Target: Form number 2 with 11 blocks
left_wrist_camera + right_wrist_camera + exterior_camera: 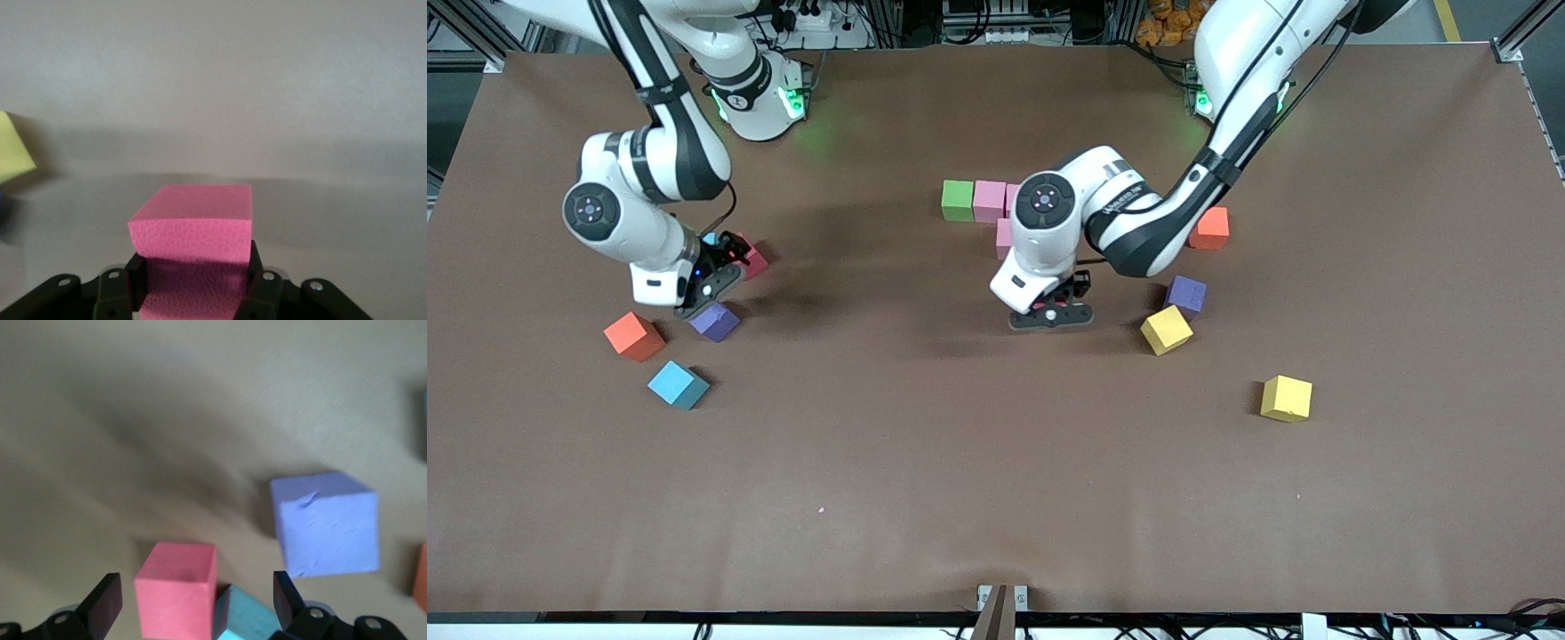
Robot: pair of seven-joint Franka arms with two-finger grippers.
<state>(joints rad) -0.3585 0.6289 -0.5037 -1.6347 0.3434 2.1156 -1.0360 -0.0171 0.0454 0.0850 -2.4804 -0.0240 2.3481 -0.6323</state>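
A green block (pixel 958 200) and a pink block (pixel 989 201) sit side by side in a row at mid-table. Another pink block (pixel 1005 236) peeks out under the left arm. My left gripper (pixel 1052 313) hangs over bare table beside them, shut on a pink block (pixel 193 227). My right gripper (pixel 729 252) is open low over the table toward the right arm's end. A red block (pixel 177 590) and a light blue block (pixel 243 617) lie between its fingers (pixel 103 603). A purple block (pixel 327 523) lies just beside them.
An orange block (pixel 633 336) and a blue block (pixel 678 384) lie near the right gripper, nearer the camera. Toward the left arm's end lie an orange block (pixel 1209 228), a purple block (pixel 1185 296) and two yellow blocks (pixel 1166 330) (pixel 1286 397).
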